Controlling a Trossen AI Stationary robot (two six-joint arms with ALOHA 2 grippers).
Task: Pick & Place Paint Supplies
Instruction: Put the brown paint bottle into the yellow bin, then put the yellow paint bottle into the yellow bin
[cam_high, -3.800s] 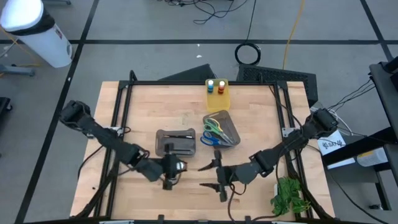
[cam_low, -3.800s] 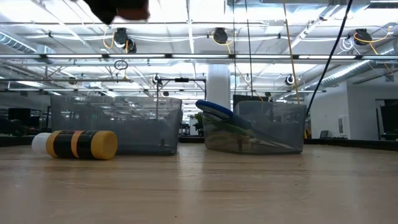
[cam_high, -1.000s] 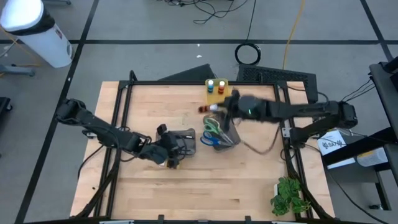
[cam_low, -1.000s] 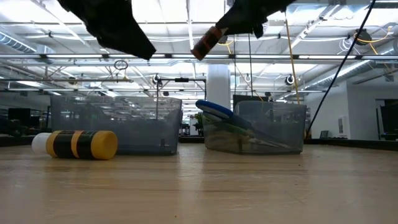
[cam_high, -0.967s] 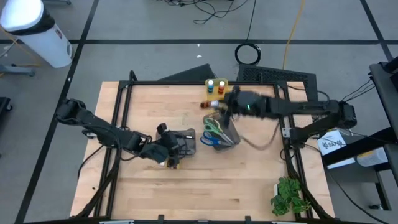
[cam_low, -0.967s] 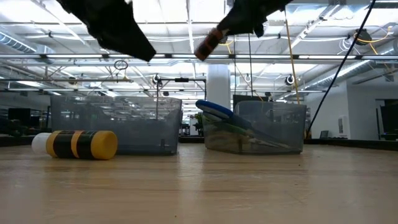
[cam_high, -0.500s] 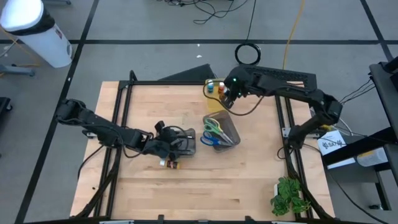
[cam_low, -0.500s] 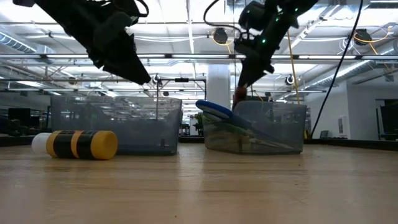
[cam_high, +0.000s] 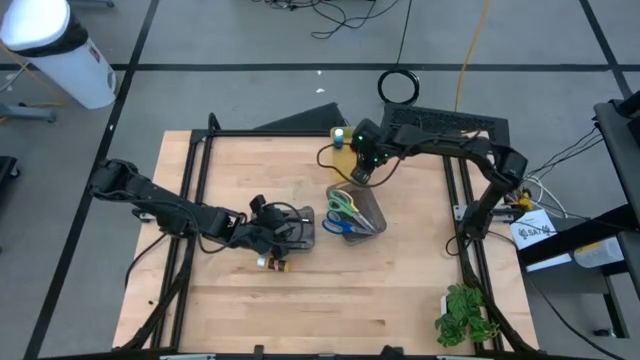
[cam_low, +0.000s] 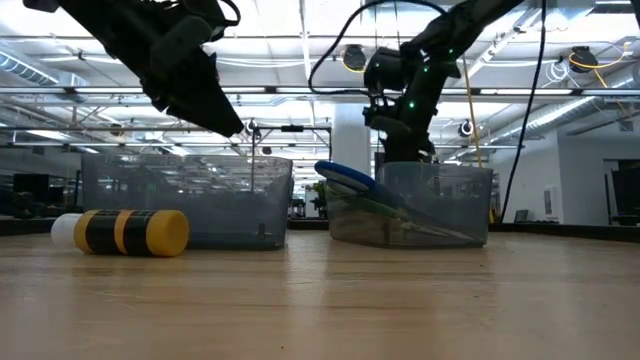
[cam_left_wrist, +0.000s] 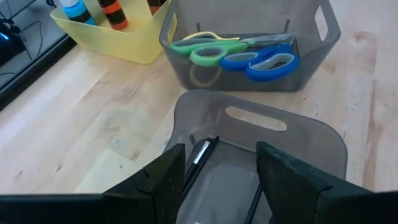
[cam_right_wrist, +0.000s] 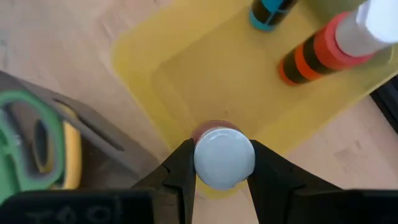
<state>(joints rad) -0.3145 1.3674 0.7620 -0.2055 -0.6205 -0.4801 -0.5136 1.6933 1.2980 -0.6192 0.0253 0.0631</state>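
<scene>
My right gripper (cam_high: 358, 170) (cam_right_wrist: 224, 167) is shut on a paint pot (cam_right_wrist: 224, 158) with a pale cap, above the yellow bin (cam_right_wrist: 205, 74). A blue pot (cam_right_wrist: 270, 12) and an orange pot (cam_right_wrist: 317, 53) stand upright in that bin. My left gripper (cam_high: 283, 228) (cam_left_wrist: 221, 152) hovers open above the grey bin (cam_left_wrist: 261, 134), where thin dark brushes (cam_left_wrist: 202, 152) lie. Just in front of that bin a yellow-and-black pot (cam_high: 272, 263) (cam_low: 125, 232) lies on its side on the table. The second grey bin (cam_high: 357, 210) holds green, yellow and blue scissors (cam_left_wrist: 239, 53). My right gripper pinches the pot between its two fingers (cam_right_wrist: 183, 168) at the sides of the pale cap (cam_right_wrist: 200, 158). The fingers slant down from above. The pot points along them, cap toward the wrist, its reddish body (cam_right_wrist: 214, 128) over the bin's edge nearest the scissors.
A leafy green sprig (cam_high: 465, 315) lies at the table's near right corner. Dark frame rails (cam_high: 195, 190) run along the left and right edges. A black slab (cam_high: 445, 122) sits behind the far edge. Bare wood (cam_high: 330, 310) fills the near half.
My right gripper has carried the pale-capped pot from above the scissors bin toward the far edge. It has tipped from nearly level to pointing down and has sunk over the yellow bin. My left gripper has sunk a little over the brush bin, now open wider.
</scene>
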